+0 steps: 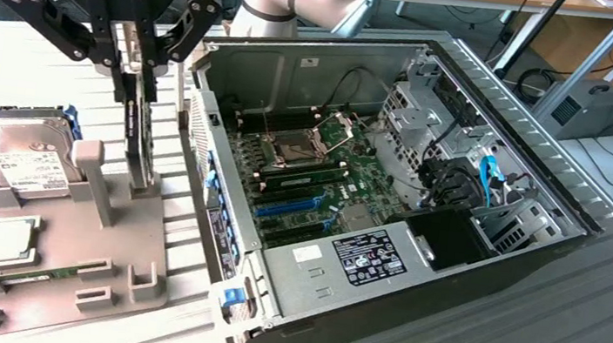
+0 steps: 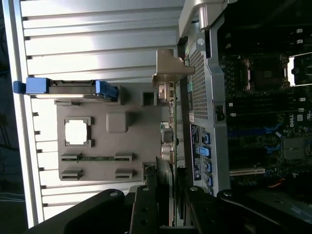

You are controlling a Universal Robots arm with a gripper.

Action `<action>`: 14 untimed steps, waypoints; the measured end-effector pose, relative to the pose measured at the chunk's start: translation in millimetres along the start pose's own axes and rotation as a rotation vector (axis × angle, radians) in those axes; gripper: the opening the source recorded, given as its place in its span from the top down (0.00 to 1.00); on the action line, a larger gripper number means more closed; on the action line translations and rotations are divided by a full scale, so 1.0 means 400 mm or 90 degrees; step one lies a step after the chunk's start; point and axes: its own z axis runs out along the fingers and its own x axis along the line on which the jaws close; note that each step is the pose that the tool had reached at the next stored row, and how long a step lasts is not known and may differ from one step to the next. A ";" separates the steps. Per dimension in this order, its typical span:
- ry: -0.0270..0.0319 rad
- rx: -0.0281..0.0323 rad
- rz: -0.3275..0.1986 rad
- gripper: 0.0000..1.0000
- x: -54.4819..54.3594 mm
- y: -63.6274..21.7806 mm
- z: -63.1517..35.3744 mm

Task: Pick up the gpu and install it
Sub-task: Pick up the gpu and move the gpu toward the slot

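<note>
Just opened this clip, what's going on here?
The robot arm's gripper is closed on the top of the gpu. The card stands upright on edge, with its lower end at the grey parts holder. The open computer case lies beside the holder, on the exterior view's right, with its motherboard exposed and the gpu not yet in it. A hard drive sits at the holder's end on the exterior view's left.

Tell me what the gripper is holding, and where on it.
The gripper holds the graphics card by its upper edge, the card upright at the grey holder.
</note>
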 end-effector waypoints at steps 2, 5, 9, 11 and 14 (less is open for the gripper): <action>-0.0001 0.0003 0.000 0.74 -0.004 0.000 0.000; -0.0001 0.0012 0.000 0.74 -0.009 0.001 0.000; -0.0001 0.0019 0.000 0.74 -0.015 0.001 0.000; -0.0002 0.0021 0.000 0.74 -0.020 0.002 0.001; -0.0002 0.0024 0.000 0.74 -0.028 0.002 0.001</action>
